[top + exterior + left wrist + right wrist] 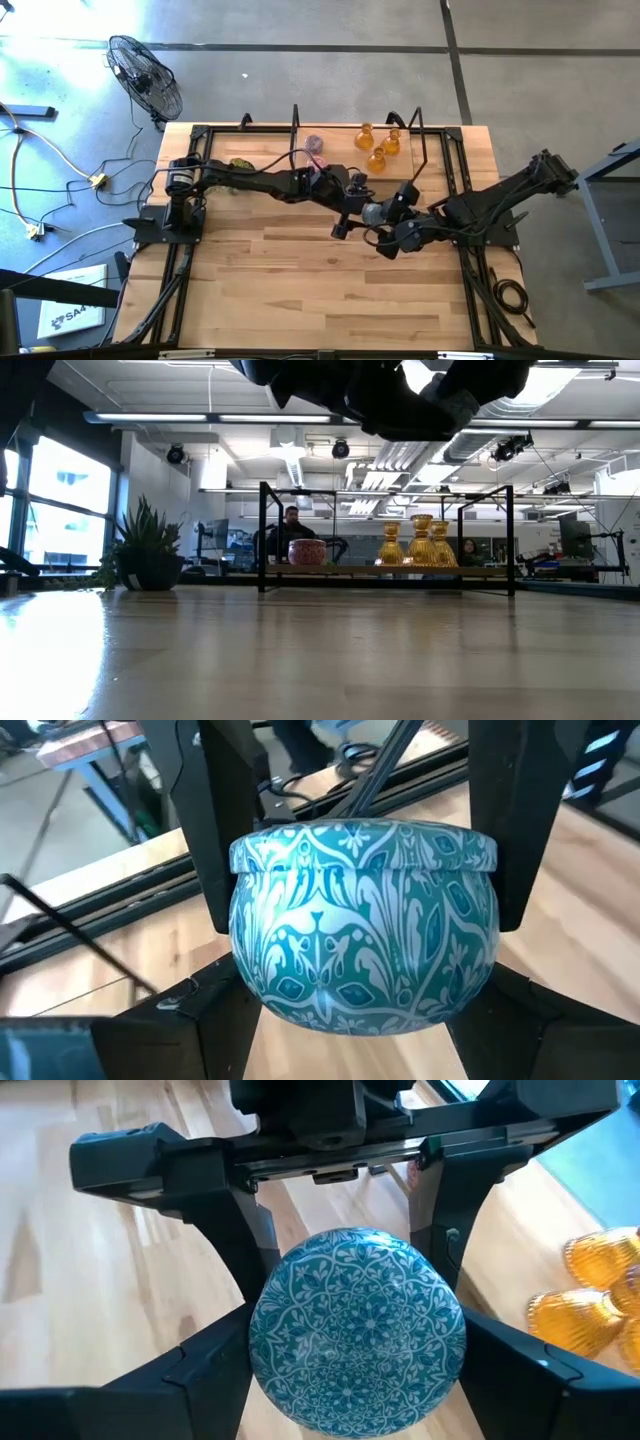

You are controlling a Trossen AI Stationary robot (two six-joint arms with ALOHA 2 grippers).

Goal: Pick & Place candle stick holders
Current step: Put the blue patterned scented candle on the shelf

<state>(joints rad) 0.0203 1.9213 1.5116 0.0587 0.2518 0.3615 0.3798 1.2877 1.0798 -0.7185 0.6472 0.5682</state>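
Observation:
A light blue patterned squat holder (362,925) is in the air over the middle of the table, between both grippers; it also shows in the high view (373,213). My left gripper (352,208) reaches it from the table's left and my right gripper (396,218) from the right; both are shut on it. Three amber bulbous holders (378,146) and a pink holder (314,145) stand on their bases at the table's far edge. They also show in the low view as amber holders (420,544) and a pink holder (307,551). My left gripper pinches the blue holder's rounded lower sides (250,1005) between its two fingers, reaching from the table's left. The holder is lifted clear of the table. My right gripper pinches the holder between its two fingers, at two opposite sides (258,1355), reaching from the table's right. In the left wrist view its fingers (218,850) lie against the holder's rim band. The holder's flat round patterned face (357,1330) looks toward its wrist camera.
A green leafy plant ball (238,163) lies at the far left of the table. A black tube frame (296,128) stands along the far edge around the holders. Bare wood (300,290) lies toward the near edge. People show in the room beyond.

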